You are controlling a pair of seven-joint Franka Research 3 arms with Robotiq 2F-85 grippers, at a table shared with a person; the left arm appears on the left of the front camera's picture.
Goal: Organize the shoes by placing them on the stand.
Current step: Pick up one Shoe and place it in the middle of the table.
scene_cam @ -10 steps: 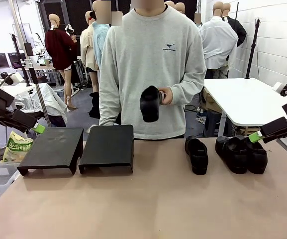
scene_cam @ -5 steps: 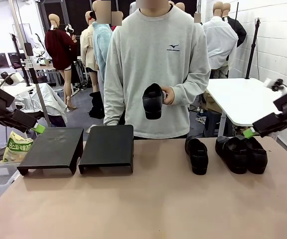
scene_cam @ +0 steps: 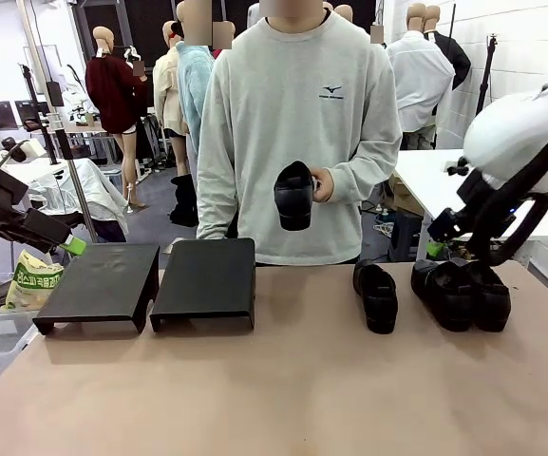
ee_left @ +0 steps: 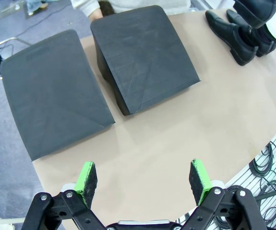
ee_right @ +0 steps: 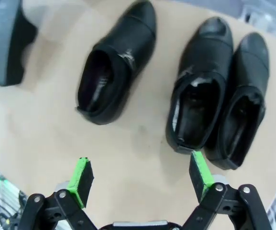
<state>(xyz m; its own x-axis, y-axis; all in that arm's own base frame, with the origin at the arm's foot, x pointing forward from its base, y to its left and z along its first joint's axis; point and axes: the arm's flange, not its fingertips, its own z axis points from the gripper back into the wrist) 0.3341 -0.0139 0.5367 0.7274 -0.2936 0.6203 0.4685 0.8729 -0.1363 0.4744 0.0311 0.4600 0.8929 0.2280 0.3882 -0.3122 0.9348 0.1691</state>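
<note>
Three black shoes lie on the table's right: one alone (scene_cam: 376, 295) (ee_right: 116, 79), and a pair side by side (scene_cam: 447, 293) (scene_cam: 487, 294) (ee_right: 200, 88) (ee_right: 240, 105). The person at the far side holds a fourth shoe (scene_cam: 293, 195) in one hand at chest height. The stand is two black foam risers (scene_cam: 103, 283) (scene_cam: 206, 278) (ee_left: 51, 91) (ee_left: 145, 52) at the left. My right gripper (scene_cam: 435, 249) (ee_right: 140, 177) hangs open above the shoes, pointing down. Off the table's left edge, my left gripper (scene_cam: 69, 245) (ee_left: 144, 177) is open, looking at the risers.
The tan table (scene_cam: 283, 389) has free room across its front and middle. A white table (scene_cam: 463, 190) stands behind at the right. A bin with a bag (scene_cam: 31, 280) sits off the left edge.
My right arm has swung in from the right edge and turned its gripper downward over the shoes. The person's held shoe shifted slightly right. My left arm has stayed put.
</note>
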